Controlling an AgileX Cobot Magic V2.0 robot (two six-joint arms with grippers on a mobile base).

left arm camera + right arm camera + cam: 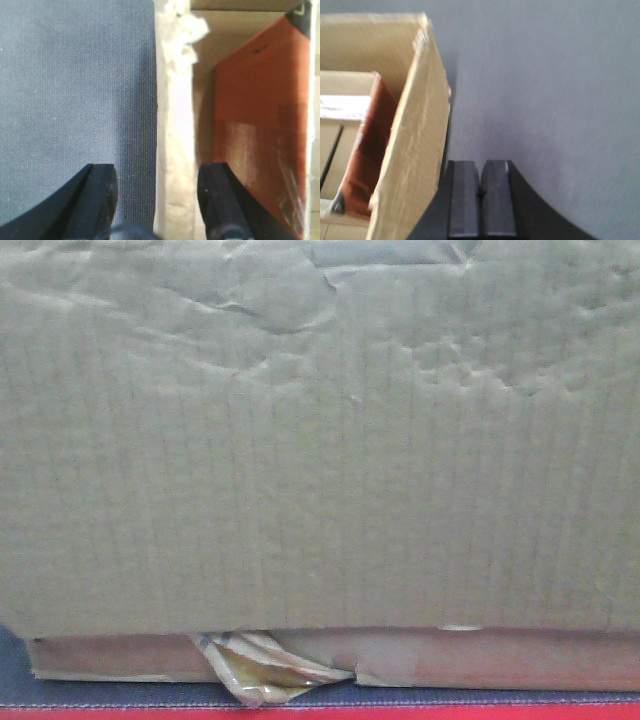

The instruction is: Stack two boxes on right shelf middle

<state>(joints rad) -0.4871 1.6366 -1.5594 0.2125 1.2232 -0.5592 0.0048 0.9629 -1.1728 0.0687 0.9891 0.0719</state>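
A brown cardboard box (320,440) with a creased face fills the exterior front-facing view. It rests on a second, flatter box (480,658) with torn clear tape (265,670) at its edge. My left gripper (157,172) is open, one finger on each side of an upright box wall (175,125), one outside and one inside. My right gripper (480,170) is shut and empty, just outside the box wall (415,140) on the opposite side. The steel shelf is out of view.
The boxes stand on a dark grey table top (75,85), which also shows in the right wrist view (545,90), with a red front edge (300,713). An orange-brown flat item (260,110) lies inside the open box, also seen from the right wrist (370,150).
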